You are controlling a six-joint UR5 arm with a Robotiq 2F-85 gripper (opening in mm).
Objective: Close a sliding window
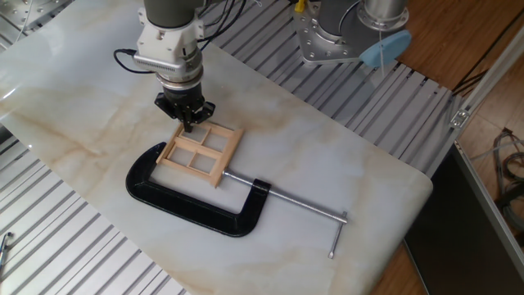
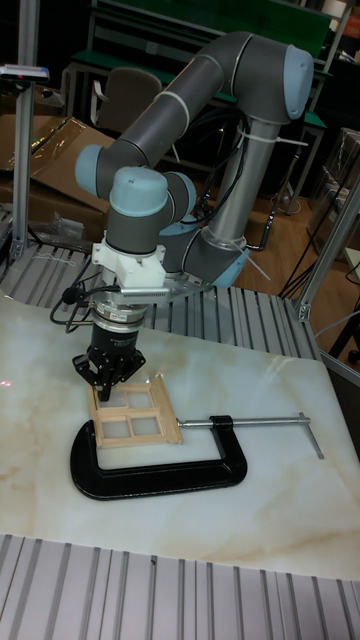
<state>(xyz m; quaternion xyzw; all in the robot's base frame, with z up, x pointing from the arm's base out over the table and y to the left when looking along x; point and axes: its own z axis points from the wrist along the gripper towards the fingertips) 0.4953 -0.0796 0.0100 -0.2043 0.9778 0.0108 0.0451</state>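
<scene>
The sliding window is a small light-wood frame with four panes. It lies flat on the marble tabletop, held in the jaws of a black C-clamp. My gripper points straight down at the window's far edge, its fingertips at the frame's top bar. The fingers look close together, touching or nearly touching the wood. They do not pinch the bar.
The clamp's long steel screw runs right and ends in a crossbar handle. My own base stands at the back. Ribbed metal flooring surrounds the marble slab, whose edge drops off at the right.
</scene>
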